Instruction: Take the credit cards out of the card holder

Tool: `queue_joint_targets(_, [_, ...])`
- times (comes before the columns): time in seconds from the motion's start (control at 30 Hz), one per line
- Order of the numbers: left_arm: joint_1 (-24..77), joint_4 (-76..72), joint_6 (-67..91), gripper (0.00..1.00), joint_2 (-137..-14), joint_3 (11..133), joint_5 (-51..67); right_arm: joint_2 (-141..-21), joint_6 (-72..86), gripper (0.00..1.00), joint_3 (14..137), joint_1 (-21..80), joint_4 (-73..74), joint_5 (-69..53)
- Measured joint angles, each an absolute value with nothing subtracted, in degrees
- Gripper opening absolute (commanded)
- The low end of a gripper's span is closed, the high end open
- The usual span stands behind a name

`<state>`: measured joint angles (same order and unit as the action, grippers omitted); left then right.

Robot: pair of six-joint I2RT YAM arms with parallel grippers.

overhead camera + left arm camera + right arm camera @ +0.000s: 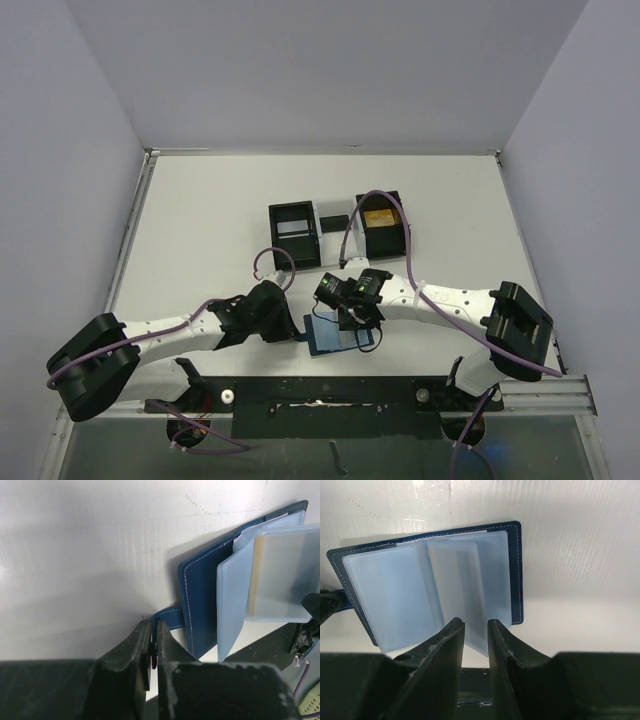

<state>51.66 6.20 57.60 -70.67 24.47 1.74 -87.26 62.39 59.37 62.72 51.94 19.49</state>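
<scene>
Left gripper (154,627) is clenched on the strap tab of the card holder (200,595). The holder lies open, its sleeves (470,580) likely floppy and slick. A thin tan credit card (255,575) sits inside; take its exposed edge. Right gripper (475,622) straddles one sleeve, but I can't tell if it's gripping. The table (200,230) edge is close to the holder, with open room beyond.

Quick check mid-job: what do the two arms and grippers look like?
Left arm and right arm: white links, black joints, bulky black bases. A purple cable loops along each. Left gripper and right gripper: matte black, rough-surfaced fingers tapering to blunt tips.
</scene>
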Motion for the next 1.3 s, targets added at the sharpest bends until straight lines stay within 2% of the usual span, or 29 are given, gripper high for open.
queue_joint_targets(0.23, [51.66, 6.22, 57.56, 0.00, -70.67, 24.47, 1.74, -87.24, 61.34, 0.27, 59.35, 62.72, 50.61, 18.44])
queue_joint_targets(0.63, [51.68, 6.22, 57.49, 0.00, -70.65, 24.47, 1.74, -82.81, 58.89, 0.29, 54.54, 62.08, 36.47, 11.09])
queue_joint_targets(0.83, [51.68, 6.24, 57.43, 0.00, -70.63, 24.47, 1.74, -82.81, 59.02, 0.32, 53.36, 61.52, 34.87, 9.91])
queue_joint_targets(1.1, [51.68, 6.90, 56.88, 0.00, -70.63, 25.02, 1.67, -80.71, 58.61, 0.45, 50.00, 60.29, 30.06, 6.35])
queue_joint_targets(1.3, [51.68, 7.55, 56.58, 0.00, -70.63, 25.15, 1.26, -74.30, 58.48, 0.47, 45.50, 57.60, 23.33, 1.80])
